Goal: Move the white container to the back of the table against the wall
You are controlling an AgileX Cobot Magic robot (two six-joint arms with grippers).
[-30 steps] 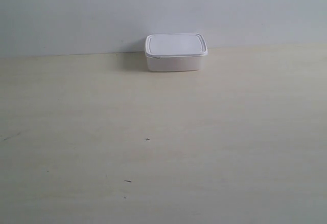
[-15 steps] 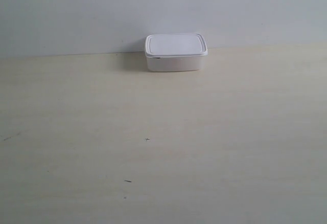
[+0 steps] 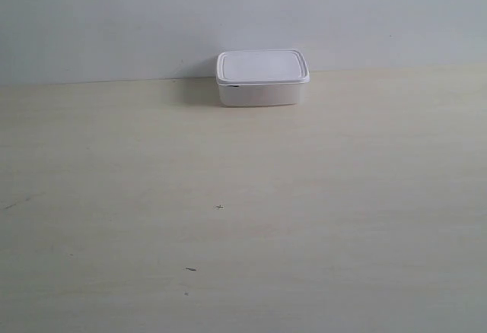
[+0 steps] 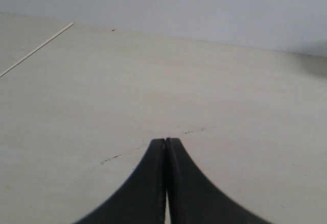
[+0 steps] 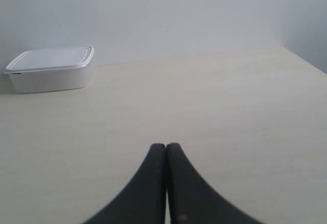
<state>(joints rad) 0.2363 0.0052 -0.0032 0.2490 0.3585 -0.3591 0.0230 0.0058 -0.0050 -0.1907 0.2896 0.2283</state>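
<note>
Black left gripper (image 4: 166, 141): its two fingers are pressed flat together with no gap showing. It holds nothing and touches nothing, and only bare tabletop lies under and ahead of it.
Black right gripper (image 5: 166, 145): also squeezed closed on nothing, tips meeting. It points across bare tabletop and is well apart from the container, which sits off to one side, further toward the wall.
Table (image 3: 243, 196): a pale cream, wood-look top with a few tiny dark specks (image 3: 219, 207) in the near part. Neither arm shows in the exterior view.
White container (image 3: 261, 82): upright, with its lid (image 3: 261, 65) on and lying flat. It sits at the far edge of the table, about midway across the exterior view.
Wall (image 3: 243, 14): plain pale grey. The container's rear side looks to be up against it or just beside it, but these angles do not show whether the two truly touch.
Done: judging by where it lies, the container is already at the back by the wall, and both grippers are clear of it.
Left: probably nothing, or at most a small nudge if a sliver of gap remains. I judge the task finished or very nearly so.
</note>
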